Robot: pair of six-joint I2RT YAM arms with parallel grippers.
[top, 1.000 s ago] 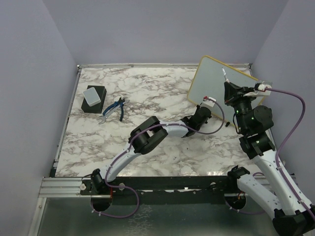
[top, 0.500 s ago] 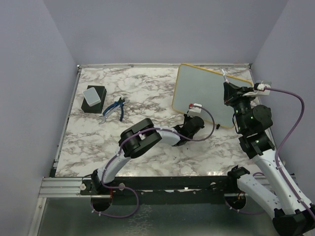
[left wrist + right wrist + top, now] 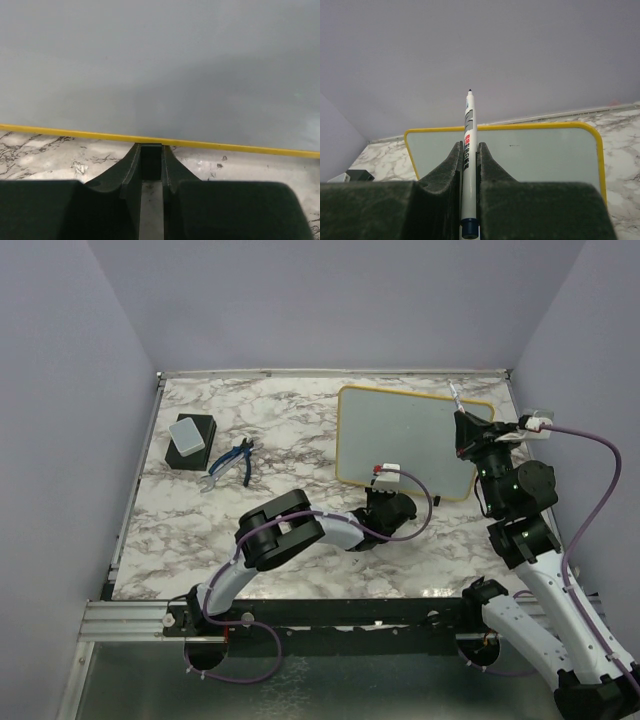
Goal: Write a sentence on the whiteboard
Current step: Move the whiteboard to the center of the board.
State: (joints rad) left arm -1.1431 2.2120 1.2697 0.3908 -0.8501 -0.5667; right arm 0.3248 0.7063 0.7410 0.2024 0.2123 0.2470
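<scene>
- Plainly, the board (image 3: 405, 440) is a white rectangle with rounded corners and a thin yellow frame; its face is pale grey-white, with one tiny dark speck visible in the right wrist view (image 3: 512, 145).
- It lies on the marble surface (image 3: 300, 420) at the far right, its long sides slightly slanted to the back edge.
- The left gripper (image 3: 381, 490) meets the board's near edge. In its wrist view the jaws are almost pressed together, pinching a small dark piece right at the yellow frame (image 3: 75, 132). I cannot tell just what that piece is.
- The right gripper (image 3: 463, 420) hangs over the board's right end, its jaws pinching a marker (image 3: 468, 145) that points up and away, its tip off the board.
- An eraser (image 3: 189, 441) and blue-handled pliers (image 3: 228, 463) lie well apart from the board, at the far left.
- A second ago the board stood skewed, one corner toward the back right; half a second ago it was partly turned. Now it sits nearly square and further left.
- The left arm has drawn back and leftward with the board, while the right arm, eraser and pliers have hardly shifted.
</scene>
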